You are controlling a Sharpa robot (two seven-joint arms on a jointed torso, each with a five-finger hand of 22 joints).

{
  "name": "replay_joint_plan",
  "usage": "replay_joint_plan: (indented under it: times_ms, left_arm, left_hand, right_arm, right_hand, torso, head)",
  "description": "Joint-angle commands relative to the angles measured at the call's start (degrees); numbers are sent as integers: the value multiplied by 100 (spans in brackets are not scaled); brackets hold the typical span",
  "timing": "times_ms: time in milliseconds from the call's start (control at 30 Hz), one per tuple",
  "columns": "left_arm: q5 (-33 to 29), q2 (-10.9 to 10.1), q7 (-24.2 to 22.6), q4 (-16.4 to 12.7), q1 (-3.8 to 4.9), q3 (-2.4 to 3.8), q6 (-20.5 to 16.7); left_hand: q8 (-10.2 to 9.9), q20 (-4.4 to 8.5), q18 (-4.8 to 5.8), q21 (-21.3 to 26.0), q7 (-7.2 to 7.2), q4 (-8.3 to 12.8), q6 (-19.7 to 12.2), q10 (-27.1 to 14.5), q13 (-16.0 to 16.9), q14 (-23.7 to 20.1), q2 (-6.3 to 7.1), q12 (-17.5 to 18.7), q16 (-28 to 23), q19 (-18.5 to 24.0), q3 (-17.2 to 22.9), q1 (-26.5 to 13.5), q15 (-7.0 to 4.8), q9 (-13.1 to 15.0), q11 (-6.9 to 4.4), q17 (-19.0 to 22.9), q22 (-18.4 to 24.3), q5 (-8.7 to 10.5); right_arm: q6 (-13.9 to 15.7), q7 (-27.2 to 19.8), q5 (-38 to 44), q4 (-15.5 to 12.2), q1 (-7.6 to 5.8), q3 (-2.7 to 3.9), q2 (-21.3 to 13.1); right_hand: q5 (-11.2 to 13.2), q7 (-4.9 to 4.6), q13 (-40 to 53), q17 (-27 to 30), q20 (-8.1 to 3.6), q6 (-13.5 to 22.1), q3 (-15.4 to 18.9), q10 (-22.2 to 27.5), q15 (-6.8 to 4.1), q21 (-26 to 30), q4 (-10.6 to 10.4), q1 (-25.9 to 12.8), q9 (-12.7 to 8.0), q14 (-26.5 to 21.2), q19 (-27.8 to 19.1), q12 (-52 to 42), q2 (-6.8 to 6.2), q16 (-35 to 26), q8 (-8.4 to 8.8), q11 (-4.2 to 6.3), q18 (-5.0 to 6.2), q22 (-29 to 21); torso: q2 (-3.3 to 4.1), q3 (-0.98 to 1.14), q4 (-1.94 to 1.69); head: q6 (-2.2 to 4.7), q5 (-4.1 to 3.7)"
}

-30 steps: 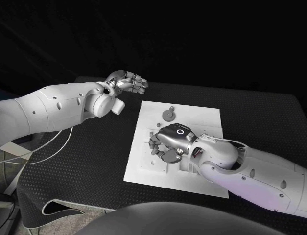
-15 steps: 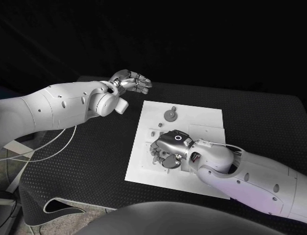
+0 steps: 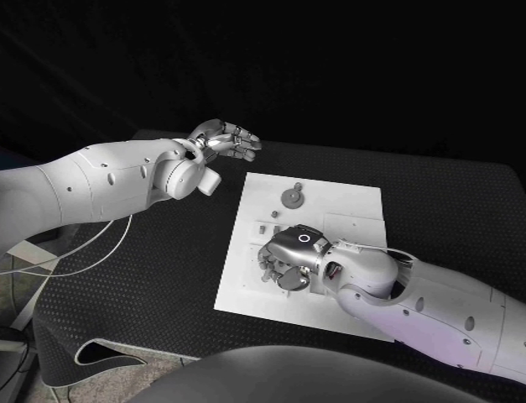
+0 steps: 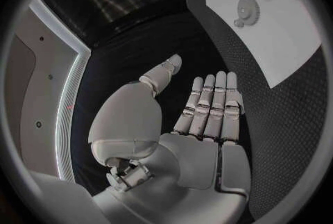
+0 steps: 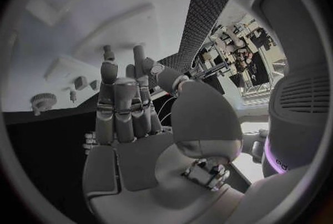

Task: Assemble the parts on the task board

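Note:
The white task board (image 3: 341, 210) lies in the middle of the black table. A grey gear (image 3: 292, 197) stands on its far part, with small grey parts (image 3: 271, 227) beside my right hand. My right hand (image 3: 289, 256) hovers low over the board's near-left area, fingers curled toward the thumb. A small grey part shows right at its fingertips; whether it is held cannot be told. My left hand (image 3: 223, 139) hangs over the table's far-left edge, away from the board, fingers straight (image 4: 208, 104) and holding nothing. The gear (image 4: 247, 10) also appears in the left wrist view.
Black mat (image 3: 142, 277) surrounds the board on all sides. White cables (image 3: 87, 256) hang off the table's left side under my left arm. My right forearm (image 3: 444, 306) covers the board's near-right corner.
My right hand has slid a little toward the board's near edge and sunk closer to it. My left hand has shifted slightly to the right.

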State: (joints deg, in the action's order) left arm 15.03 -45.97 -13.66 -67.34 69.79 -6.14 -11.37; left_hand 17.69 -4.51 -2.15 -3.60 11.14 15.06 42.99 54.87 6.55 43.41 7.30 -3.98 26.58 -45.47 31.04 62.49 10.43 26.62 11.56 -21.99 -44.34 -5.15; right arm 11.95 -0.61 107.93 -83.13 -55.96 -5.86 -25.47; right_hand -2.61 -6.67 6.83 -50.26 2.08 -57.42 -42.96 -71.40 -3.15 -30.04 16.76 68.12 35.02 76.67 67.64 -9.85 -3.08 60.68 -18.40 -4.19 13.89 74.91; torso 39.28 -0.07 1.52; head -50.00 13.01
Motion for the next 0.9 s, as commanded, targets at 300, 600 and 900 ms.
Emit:
replay_joint_plan:
  times_ms: [300,600,900]
  left_arm:
    - [16,19,-68,-7,6,4,77]
    - [16,35,-68,8,6,4,80]
    - [16,36,-68,15,6,4,85]
  left_hand:
    - [28,-28,-48,-39,142,-1,-42,5,-14,23,-5,-4,-33,6,-24,32,6,-7,19,-8,9,16]
    - [29,-27,-48,-39,142,-2,-43,6,-16,23,-6,-4,-36,7,-25,31,6,-8,19,-11,11,16]
    - [29,-27,-47,-39,143,-2,-45,5,-19,23,-6,-4,-38,8,-26,30,5,-9,19,-13,13,15]
  right_arm:
    - [-108,-14,83,133,28,-7,68]
    - [-148,-16,83,159,35,-25,117]
    - [-221,-33,2,119,43,-51,112]
  right_hand:
    - [-17,0,328,13,-22,-26,-31,-408,-73,-39,-5,-11,14,-55,-5,-8,63,39,-19,167,111,141]
    - [-17,0,335,18,-23,-24,-33,-409,-74,-46,-4,-13,21,-57,-9,-5,62,45,-19,167,111,141]
    - [-17,1,343,23,-24,-24,-33,-411,-75,-54,-4,-18,28,-59,-12,-2,64,52,-20,168,111,140]
  torso:
    - [-2,-1,5]
    - [1,5,7]
    - [0,8,13]
  head:
    - [0,18]
    - [0,12]
    - [0,8]
